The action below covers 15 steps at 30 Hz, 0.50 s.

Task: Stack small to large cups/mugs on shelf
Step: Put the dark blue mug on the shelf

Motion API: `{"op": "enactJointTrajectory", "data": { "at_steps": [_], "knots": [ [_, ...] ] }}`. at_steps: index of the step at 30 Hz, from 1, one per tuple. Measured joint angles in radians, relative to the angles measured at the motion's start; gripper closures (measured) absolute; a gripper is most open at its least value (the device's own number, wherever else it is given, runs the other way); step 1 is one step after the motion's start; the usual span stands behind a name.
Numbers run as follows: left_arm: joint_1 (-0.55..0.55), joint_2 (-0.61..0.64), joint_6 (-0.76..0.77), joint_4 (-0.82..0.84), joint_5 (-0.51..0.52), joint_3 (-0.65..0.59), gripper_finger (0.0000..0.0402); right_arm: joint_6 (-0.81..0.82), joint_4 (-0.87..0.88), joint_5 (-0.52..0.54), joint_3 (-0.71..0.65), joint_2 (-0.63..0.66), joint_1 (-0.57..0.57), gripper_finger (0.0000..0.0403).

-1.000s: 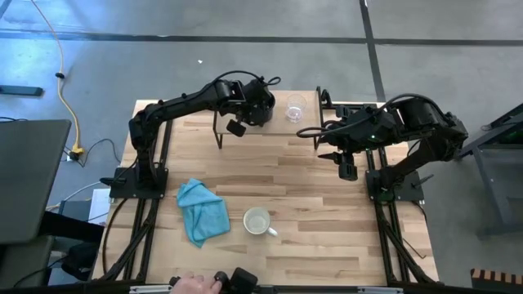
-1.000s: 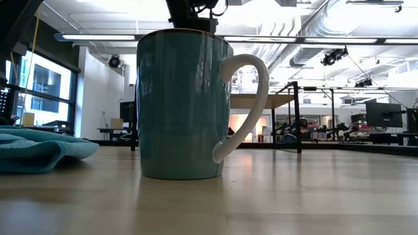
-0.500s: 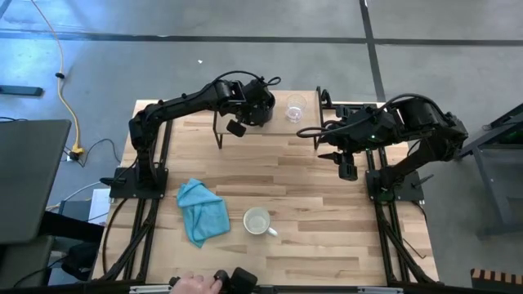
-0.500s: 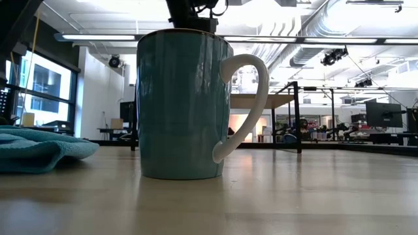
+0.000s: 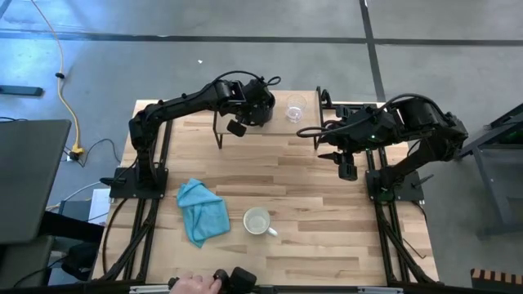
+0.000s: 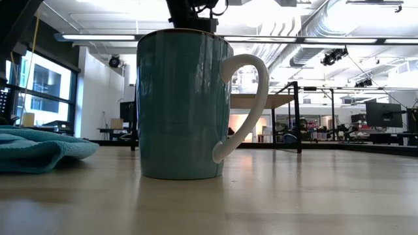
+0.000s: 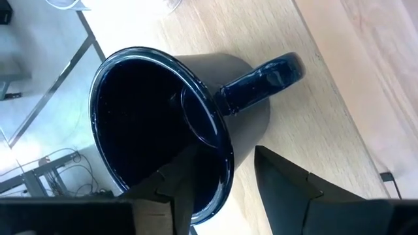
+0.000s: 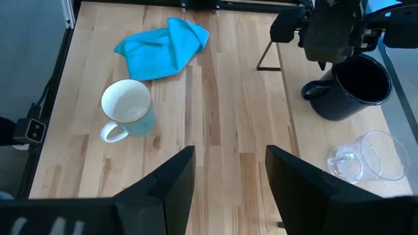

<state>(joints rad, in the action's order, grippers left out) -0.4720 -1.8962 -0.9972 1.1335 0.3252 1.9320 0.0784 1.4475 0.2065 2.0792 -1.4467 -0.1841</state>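
The left gripper [image 7: 222, 186] stands part open astride the rim of the black mug [image 7: 163, 124], one finger inside the dark bowl and the other outside against the wall just beside the handle. That mug stands upright on the shelf [image 5: 270, 124], the light-wood board on thin dark legs along the table's far edge, and takes up the shelf's left part as the high view shows it. The clear glass cup [image 5: 295, 108] stands on the same board to the right of the black mug, near it but apart, close to the shelf's far edge; in the right wrist view it shows as a faint round rim [image 8: 366, 156] by the board's corner. The right gripper [image 5: 320, 140] hangs with its fingers spread and nothing between them, off the shelf's right end and above the tabletop, well apart from both vessels on the board. The mug with a white inside and a teal outside [image 5: 257, 220] stands upright on the butcher-block table [image 5: 327, 237], well apart from the shelf toward the near edge, its white handle pointing to the right and toward the near edge in the high view. Just to its left lies a crumpled teal cloth [image 5: 203, 211], near the mug but not touching it. Between the shelf and this mug the tabletop is bare wood. A person's hand [image 5: 193, 283] shows at the near edge of the table.
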Motion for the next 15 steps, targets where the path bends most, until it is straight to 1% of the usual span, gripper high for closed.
{"op": "enactJointTrajectory", "data": {
  "at_steps": [15],
  "knots": [
    [0.0,0.0,0.0,-0.011,-0.001,0.0,0.0263,0.0,0.0,0.0,0.0,0.0,0.0,0.0224]
  ]
}}
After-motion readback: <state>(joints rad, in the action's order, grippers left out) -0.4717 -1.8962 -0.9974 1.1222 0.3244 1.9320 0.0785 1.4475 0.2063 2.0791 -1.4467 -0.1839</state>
